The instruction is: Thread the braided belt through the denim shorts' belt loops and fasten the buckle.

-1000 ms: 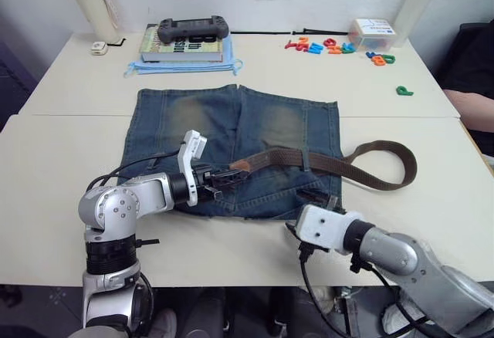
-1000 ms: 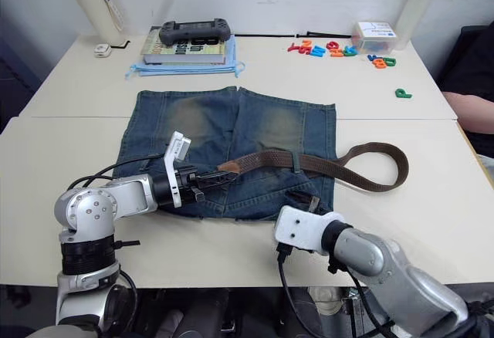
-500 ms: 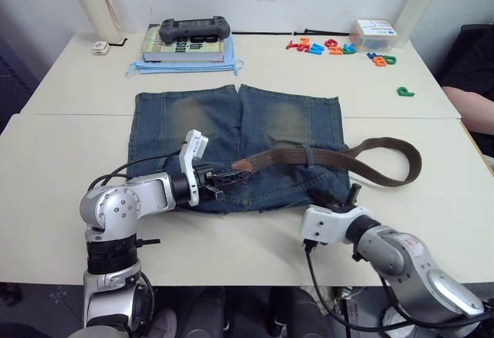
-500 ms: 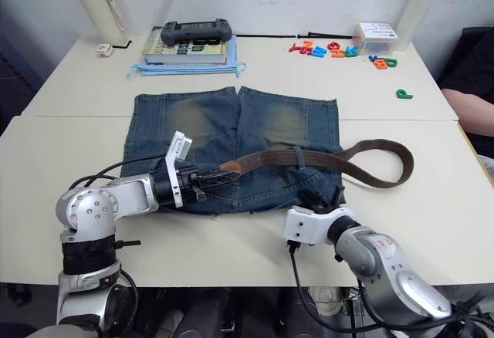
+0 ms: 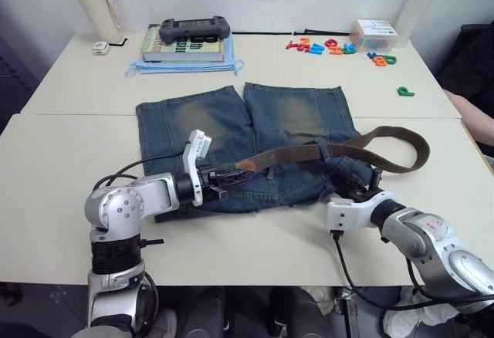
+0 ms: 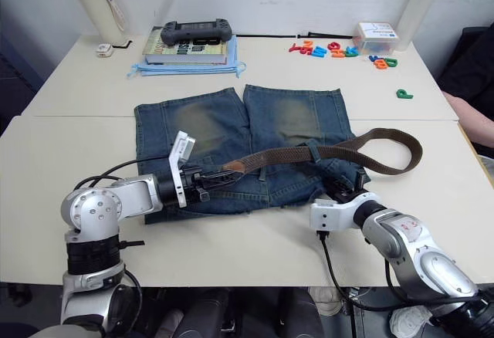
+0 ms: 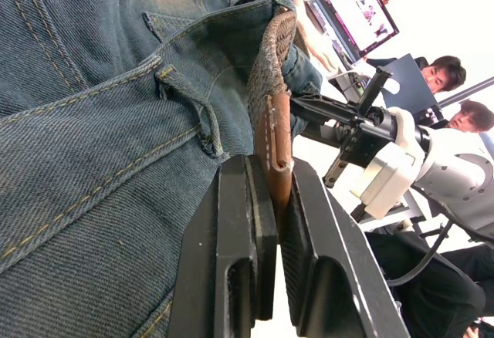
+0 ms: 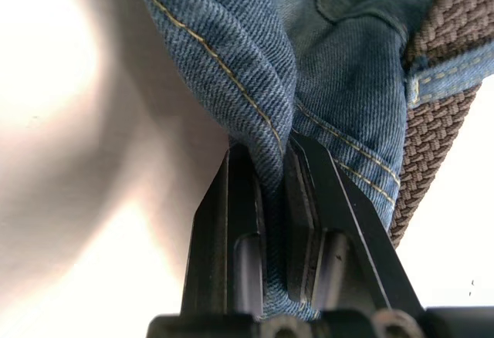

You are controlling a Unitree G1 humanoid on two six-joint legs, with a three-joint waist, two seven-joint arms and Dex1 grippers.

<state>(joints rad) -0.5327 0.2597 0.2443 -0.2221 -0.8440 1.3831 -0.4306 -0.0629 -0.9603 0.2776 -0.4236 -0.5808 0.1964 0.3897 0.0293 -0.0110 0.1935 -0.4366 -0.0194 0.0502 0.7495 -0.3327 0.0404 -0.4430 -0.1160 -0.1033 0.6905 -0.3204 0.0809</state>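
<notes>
I am looking down on a pale table (image 5: 54,145) set against a white wall, with a book (image 5: 184,45) and a dark handheld controller (image 5: 194,28) on it at the far edge, coloured plastic letters (image 5: 332,46) farther right, and a tall bottle (image 5: 94,2) in the far left corner. From the head camera, the denim shorts (image 5: 231,133) lie spread just ahead of my left gripper (image 5: 229,174), their waistband nearest me and bunched up toward my right gripper (image 5: 369,186). The braided belt (image 5: 309,153) runs from the left gripper's tip across the waistband and curls into a loop beyond the right gripper. In the left wrist view, the left fingers (image 7: 247,230) are clamped on the belt's tan leather tip, and one of the belt loops (image 7: 197,110) sits on the waistband just beside them; people and a lit screen (image 7: 359,10) show in the background. In the right wrist view, the right fingers (image 8: 239,222) pinch a fold of denim at the waistband edge, with the belt passing under a denim loop right next to them.
</notes>
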